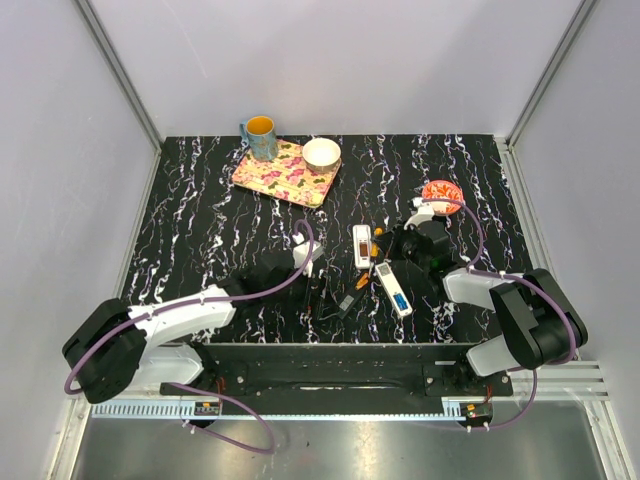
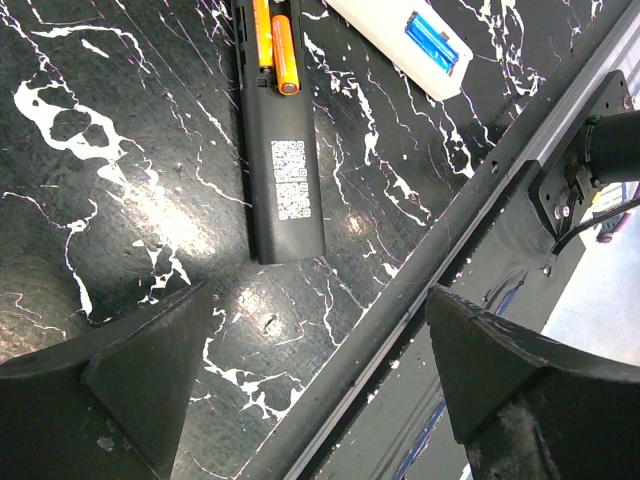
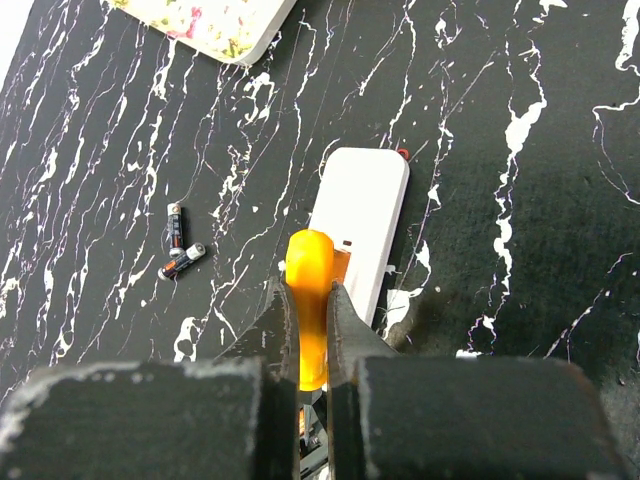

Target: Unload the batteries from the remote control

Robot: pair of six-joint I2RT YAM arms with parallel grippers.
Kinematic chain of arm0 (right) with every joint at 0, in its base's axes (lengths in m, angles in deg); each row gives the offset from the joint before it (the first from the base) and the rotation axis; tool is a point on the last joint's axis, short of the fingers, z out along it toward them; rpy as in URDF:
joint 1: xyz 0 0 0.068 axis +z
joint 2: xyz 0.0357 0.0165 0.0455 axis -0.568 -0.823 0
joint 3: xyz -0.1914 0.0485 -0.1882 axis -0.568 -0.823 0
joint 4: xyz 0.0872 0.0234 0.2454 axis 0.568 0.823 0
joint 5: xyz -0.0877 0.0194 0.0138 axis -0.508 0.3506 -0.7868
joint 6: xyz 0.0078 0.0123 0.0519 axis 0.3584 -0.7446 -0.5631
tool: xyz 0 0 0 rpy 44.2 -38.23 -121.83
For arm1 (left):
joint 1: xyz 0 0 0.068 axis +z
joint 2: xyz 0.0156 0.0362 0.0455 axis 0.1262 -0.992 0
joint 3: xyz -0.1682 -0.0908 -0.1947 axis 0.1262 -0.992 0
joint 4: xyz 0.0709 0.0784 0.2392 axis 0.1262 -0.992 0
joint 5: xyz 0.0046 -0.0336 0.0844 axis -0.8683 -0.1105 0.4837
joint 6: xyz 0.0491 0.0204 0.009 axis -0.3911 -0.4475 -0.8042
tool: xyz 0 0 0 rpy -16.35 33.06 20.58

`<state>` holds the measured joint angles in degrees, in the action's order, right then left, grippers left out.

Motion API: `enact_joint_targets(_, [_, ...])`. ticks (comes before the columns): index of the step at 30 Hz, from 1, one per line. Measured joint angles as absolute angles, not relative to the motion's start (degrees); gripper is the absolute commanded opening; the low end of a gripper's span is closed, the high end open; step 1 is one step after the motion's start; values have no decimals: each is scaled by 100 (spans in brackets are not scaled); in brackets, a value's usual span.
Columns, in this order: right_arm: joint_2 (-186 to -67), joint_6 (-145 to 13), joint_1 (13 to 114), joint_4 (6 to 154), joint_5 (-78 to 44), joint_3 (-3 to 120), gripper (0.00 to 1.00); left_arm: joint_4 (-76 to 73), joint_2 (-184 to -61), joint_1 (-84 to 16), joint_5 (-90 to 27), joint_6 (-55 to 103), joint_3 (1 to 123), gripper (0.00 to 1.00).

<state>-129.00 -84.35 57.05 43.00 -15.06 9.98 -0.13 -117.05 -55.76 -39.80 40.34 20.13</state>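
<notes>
Clamped tight on one orange-handled screwdriver (image 3: 310, 262) at lower centre of the frame, fingers of the right gripper (image 3: 309, 300), just over a white remote (image 3: 360, 200). Spread wide apart, fingers of the left gripper (image 2: 318, 300). Seen at upper centre, well clear of those fingertips: two orange cells (image 2: 274, 45) in a black remote (image 2: 285, 170).

Right gripper (image 3: 310, 312) jaws clamp an orange-handled screwdriver (image 3: 310, 262) above white remote (image 3: 362, 205); two dark cells (image 3: 183, 262) lie left.

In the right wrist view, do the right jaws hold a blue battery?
No, the right jaws are shut on an orange-handled screwdriver, with the white remote lying just beyond it.
</notes>
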Motion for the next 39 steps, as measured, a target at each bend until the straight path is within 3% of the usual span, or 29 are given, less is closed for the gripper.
enact_joint_targets(39, [-13025, -9283, 5808, 3664, -642, 801, 0, 110, -11829, -5367, -3977, 4063, 1928, 92])
